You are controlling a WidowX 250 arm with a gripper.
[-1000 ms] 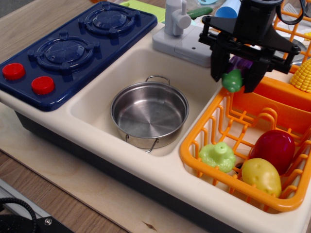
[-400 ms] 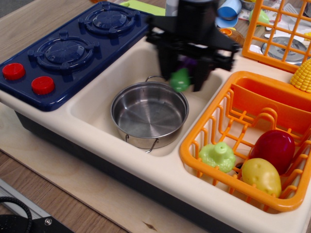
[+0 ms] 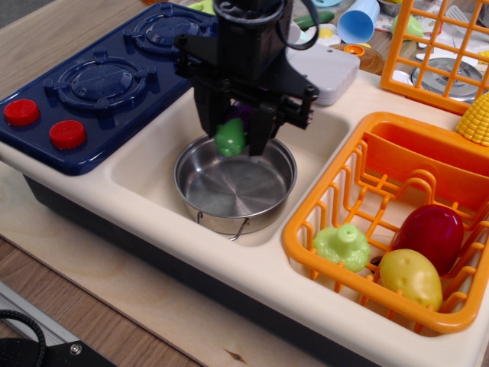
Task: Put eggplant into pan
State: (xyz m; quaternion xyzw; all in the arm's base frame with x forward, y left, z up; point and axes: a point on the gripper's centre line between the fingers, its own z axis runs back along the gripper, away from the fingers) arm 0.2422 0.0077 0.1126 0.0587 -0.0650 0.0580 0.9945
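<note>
My black gripper (image 3: 231, 141) is shut on the eggplant (image 3: 231, 135). Its green cap points down and a bit of purple body shows between the fingers. It hangs just above the back rim of the round steel pan (image 3: 263, 200), which sits in the cream sink (image 3: 145, 164) with wire loop handles at front and back. The pan is empty.
A blue toy stove (image 3: 114, 76) with red knobs is to the left. An orange dish basket (image 3: 321, 222) at the right holds a pale green lettuce toy (image 3: 342, 246), a dark red oval toy (image 3: 432, 233) and a yellow toy (image 3: 411, 277). A grey faucet block (image 3: 328, 73) stands behind the sink.
The gripper has carried the eggplant left from above the orange basket's back corner, across the sink, to above the pan's back rim.
</note>
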